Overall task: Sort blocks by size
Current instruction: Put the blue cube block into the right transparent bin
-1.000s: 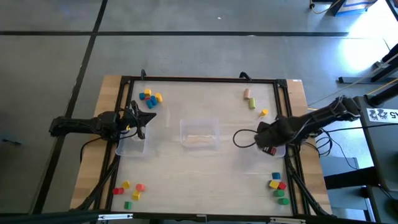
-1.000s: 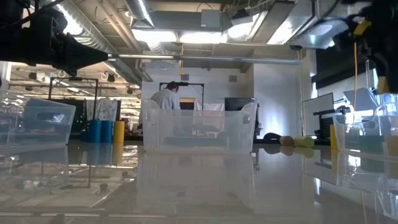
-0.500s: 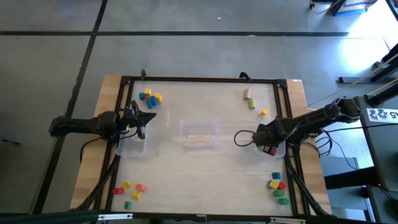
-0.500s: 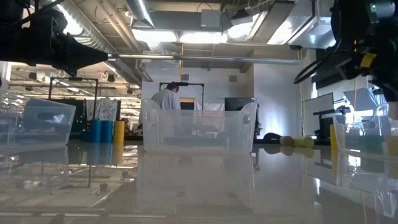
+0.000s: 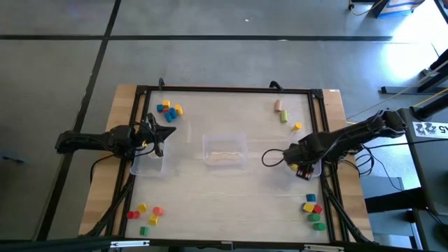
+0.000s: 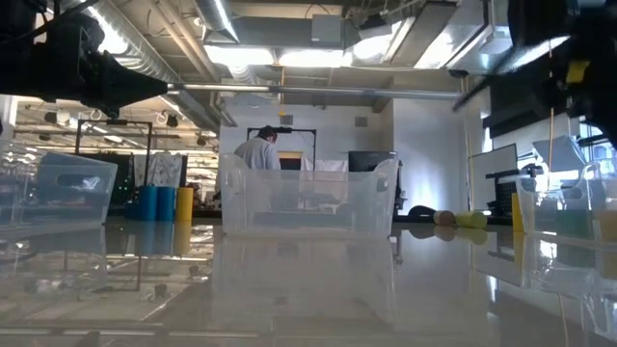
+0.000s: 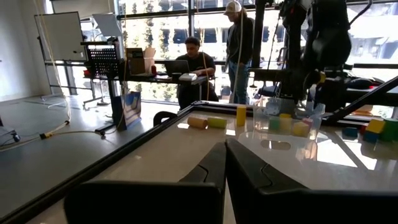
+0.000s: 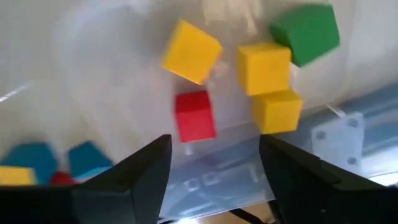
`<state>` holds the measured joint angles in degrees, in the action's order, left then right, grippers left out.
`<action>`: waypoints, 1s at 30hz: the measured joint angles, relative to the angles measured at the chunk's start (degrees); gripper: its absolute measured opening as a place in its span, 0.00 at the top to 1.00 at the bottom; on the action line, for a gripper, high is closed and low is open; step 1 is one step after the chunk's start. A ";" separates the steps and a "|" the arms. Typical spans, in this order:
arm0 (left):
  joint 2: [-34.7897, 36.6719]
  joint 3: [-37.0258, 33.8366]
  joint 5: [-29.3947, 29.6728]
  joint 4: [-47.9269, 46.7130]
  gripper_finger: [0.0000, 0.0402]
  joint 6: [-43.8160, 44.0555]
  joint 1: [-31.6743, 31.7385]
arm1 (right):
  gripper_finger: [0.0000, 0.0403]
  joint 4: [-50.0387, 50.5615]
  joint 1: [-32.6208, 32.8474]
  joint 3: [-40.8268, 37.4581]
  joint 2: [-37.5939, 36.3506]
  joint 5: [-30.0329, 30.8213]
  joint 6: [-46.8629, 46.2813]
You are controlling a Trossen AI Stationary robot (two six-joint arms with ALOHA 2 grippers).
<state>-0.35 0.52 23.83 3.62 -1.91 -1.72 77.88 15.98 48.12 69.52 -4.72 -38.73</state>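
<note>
My right gripper (image 8: 214, 146) stands open, pointing down over the clear right bin (image 5: 316, 166). In that bin lie a red cube (image 8: 194, 116), three yellow cubes (image 8: 263, 67) and a green block (image 8: 306, 32); the red cube sits between the lines of the two fingers, apart from both. Loose blocks lie in groups at the far left (image 5: 168, 110), far right (image 5: 281, 112), near left (image 5: 143, 213) and near right (image 5: 313, 212). My left gripper (image 7: 225, 152) is shut and points level across the table, above the left bin (image 5: 147, 162).
A clear empty-looking bin (image 5: 224, 150) stands at the table's middle. A dark frame (image 5: 224, 89) runs round the table's edge. Blue blocks (image 8: 87, 158) show outside the right bin's wall. People stand and sit in the room beyond the table (image 7: 239, 50).
My right gripper has stayed over the right bin while its wrist has turned and tipped a little; in the low view the arm's dark shape has shifted at the upper right. The left arm has kept still.
</note>
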 joint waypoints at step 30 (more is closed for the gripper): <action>-0.01 0.01 0.00 0.00 0.99 0.66 -0.01 | 0.49 -27.54 26.66 8.85 11.98 -8.94 -23.30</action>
<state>-0.36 0.53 23.83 3.62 -1.26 -1.73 50.34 42.64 56.97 81.49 -13.67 -62.03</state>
